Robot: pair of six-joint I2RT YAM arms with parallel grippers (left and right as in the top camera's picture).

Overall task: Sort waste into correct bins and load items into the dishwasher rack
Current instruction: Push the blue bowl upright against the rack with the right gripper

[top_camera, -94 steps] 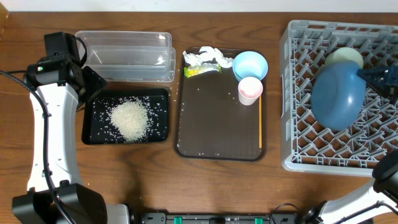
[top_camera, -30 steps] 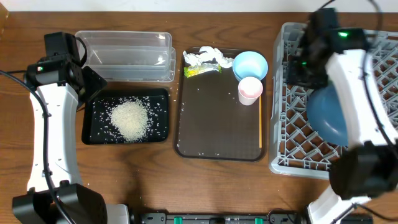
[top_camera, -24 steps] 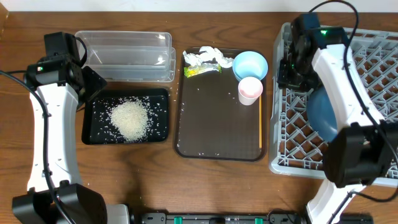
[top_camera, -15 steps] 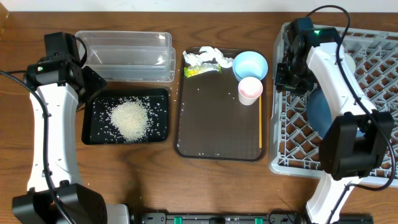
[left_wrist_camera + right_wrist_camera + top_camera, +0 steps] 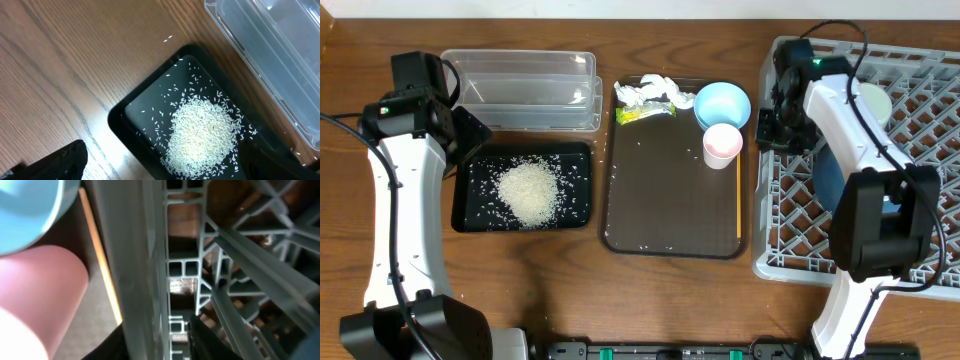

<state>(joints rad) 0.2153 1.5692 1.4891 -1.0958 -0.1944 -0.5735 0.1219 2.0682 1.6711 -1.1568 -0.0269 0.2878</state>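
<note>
My right gripper point(image 5: 772, 120) straddles the left wall of the grey dishwasher rack point(image 5: 920, 70). In the right wrist view that wall point(image 5: 135, 255) fills the space between the narrowed jaws of the right gripper point(image 5: 157, 337). A dark blue plate point(image 5: 823, 180) and a pale bowl point(image 5: 876, 103) stand in the rack. A blue bowl point(image 5: 722, 103), pink cup point(image 5: 722, 143), yellowish stick point(image 5: 738, 200), tissue point(image 5: 650, 92) and wrapper point(image 5: 640, 114) lie on the brown tray. My left gripper point(image 5: 470, 135) hangs open above the black tray point(image 5: 470, 215) of rice point(image 5: 528, 190).
The clear tub point(image 5: 520, 85) sits behind the black tray. The dark brown serving tray point(image 5: 670, 200) lies between the bins and the rack, with a few loose grains on it. The rack's left wall stands close to the tray's right rim.
The right arm let go of the plate in the rack, swung left to the rack's left wall, and its jaws narrowed around it. The rack shifted slightly left. The left arm stayed still.
</note>
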